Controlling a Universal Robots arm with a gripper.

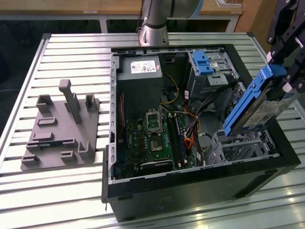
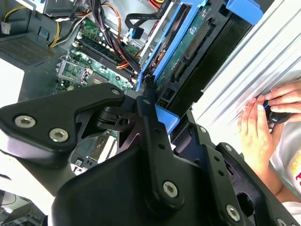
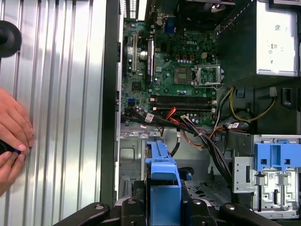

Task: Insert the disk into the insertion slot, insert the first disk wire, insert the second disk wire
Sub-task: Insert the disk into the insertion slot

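Note:
My gripper is shut on the disk, a silver drive in a bright blue frame. It holds the disk tilted on edge above the open computer case, on the exterior view's right. Just below the disk's lower end sits the insertion slot, a grey perforated cage in the case's near right corner, and the disk is outside it. In the first wrist view the blue frame hangs over the cage. In the second wrist view a black finger presses against the disk. Loose black and orange wires lie beside the cage.
A taller metal cage with a blue latch stands at the case's far right. The motherboard and power supply fill the case's left. A grey fixture plate lies on the slatted table. A person's hands hold a small black device beside the case.

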